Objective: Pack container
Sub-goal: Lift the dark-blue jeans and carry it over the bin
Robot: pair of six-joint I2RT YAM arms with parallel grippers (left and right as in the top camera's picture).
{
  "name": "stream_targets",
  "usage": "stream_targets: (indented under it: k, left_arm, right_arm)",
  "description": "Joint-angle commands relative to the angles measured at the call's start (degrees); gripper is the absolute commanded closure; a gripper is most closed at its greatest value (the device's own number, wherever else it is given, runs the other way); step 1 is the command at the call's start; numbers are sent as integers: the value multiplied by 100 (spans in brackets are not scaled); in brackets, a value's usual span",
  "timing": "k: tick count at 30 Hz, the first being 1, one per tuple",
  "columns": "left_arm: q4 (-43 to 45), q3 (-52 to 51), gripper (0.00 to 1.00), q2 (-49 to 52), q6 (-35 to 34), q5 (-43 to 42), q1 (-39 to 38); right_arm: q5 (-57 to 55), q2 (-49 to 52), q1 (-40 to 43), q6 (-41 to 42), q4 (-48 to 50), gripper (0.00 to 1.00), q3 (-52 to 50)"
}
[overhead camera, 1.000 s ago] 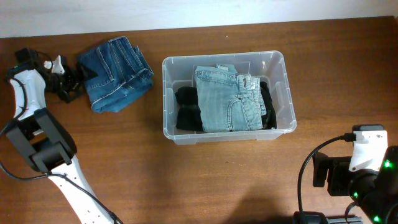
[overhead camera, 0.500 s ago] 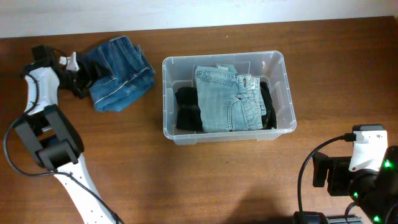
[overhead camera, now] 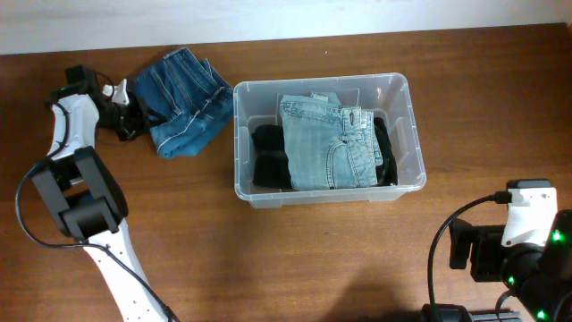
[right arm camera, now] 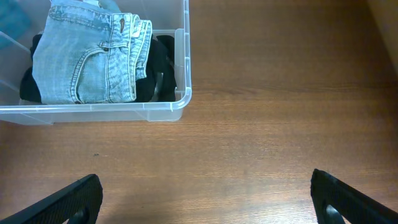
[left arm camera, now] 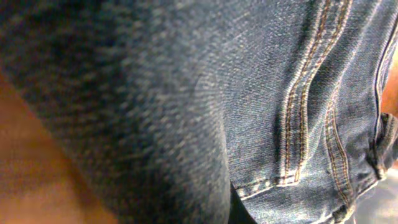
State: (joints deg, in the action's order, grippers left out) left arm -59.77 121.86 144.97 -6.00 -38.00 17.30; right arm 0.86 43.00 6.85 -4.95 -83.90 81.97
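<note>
Packing was half done: our left pincer (overhead camera: 126,121) looked clenched on the dark jeans (overhead camera: 188,112) beside the container (overhead camera: 239,143) on the counter (overhead camera: 268,259), our right pincer (right arm camera: 205,186) released, and next we needed a lift over its rim.

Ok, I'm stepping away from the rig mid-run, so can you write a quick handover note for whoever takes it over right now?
Left end effector: at the edge of the dark blue jeans, left of the container; denim fills its camera, grip unconfirmed.
Right end effector: open, empty, over bare table in front of the container.
Done: light blue jeans and a black garment lie in the container.
To do: put the dark blue jeans in.
</note>
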Motion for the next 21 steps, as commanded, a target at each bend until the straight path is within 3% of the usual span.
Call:
stream_targets:
  k: [1, 13, 21]
  left_arm:
    - [-422, 254, 99, 98, 310, 284, 87]
    - [-1510, 2094, 99, -1766, 302, -791, 20]
    - [-1808, 2302, 99, -3399, 216, -813, -549]
  right_arm:
    - [-72, -37, -46, 11, 15, 2, 59]
    - [-70, -37, -46, 11, 15, 2, 59]
    - [-70, -37, -46, 11, 15, 2, 59]
